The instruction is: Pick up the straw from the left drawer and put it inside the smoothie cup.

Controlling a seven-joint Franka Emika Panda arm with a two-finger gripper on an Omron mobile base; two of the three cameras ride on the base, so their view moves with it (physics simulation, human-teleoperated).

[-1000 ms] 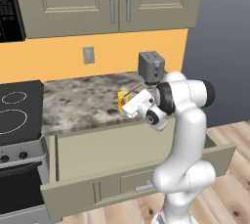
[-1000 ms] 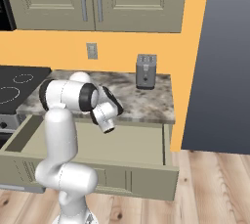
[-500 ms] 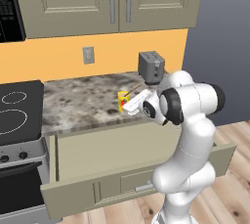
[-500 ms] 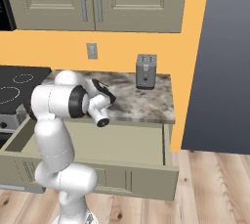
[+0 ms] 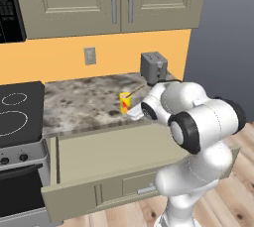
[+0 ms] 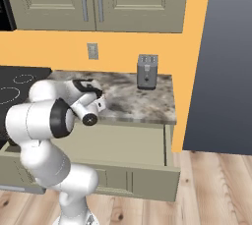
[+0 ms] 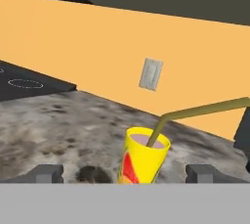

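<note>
My end effector point(image 7: 124, 173) is released, its fingertips point(image 7: 46, 173) spread wide with nothing between them. Just ahead of it, centred between the tips, the smoothie cup point(image 7: 141, 162) stands upright on the table point(image 7: 58, 125). The straw point(image 7: 195, 113) sits inside the cup, its lower end in the drink and its long upper part leaning out over the rim to my right. Below and behind my end effector the left drawer point(image 5: 114, 156) stands open. I judge the placing done; the next move calls for backing straight away without brushing the straw or cup.
</note>
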